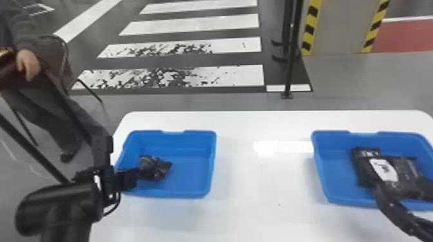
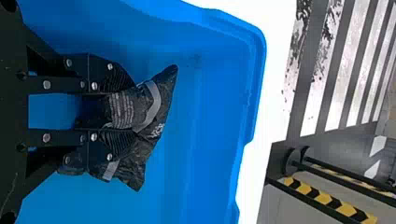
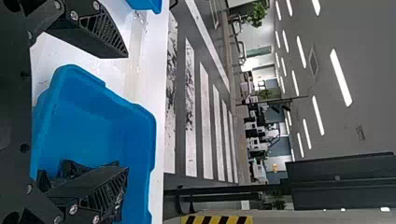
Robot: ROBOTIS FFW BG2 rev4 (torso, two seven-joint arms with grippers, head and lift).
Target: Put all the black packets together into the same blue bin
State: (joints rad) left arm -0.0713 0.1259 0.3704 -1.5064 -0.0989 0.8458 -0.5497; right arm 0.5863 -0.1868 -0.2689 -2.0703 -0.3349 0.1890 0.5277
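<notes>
- Left gripper [image 1: 135, 176]: fingers clenched on a black packet [image 1: 153, 169], one pad to each side, the wrapper bunched between them; located inside the left blue bin [image 1: 190, 192], at about 8 to 9 o'clock from its middle.
- Packet held: crumpled, dark, with grey bands and small pale print (one corner juts out past the fingers in the left wrist view).
- Right gripper [image 1: 399, 193]: fingers released, spread wide with a broad gap between them; over the near side of the right blue bin [image 1: 341, 201], at about 5 o'clock in it. Whether they touch the packets below, cannot tell.
- Black packets [image 1: 407, 167], right bin: a group lying overlapped, from the bin's middle round to 4 o'clock, one bearing a white label [image 1: 384, 169]; exact count unclear.
- Bins: two, alike, well apart; left one at 10 o'clock on the counter [image 1: 257, 199], right one at 2 o'clock.
- Counter: white, glossy, rounded far corners, a bright reflection between the bins.
- Beyond the counter: white floor stripes [image 1: 193, 25] at 11 o'clock, a black post [image 1: 291, 64] at 12, a grey pillar [image 1: 338, 25] with yellow-and-black edging at 1.
</notes>
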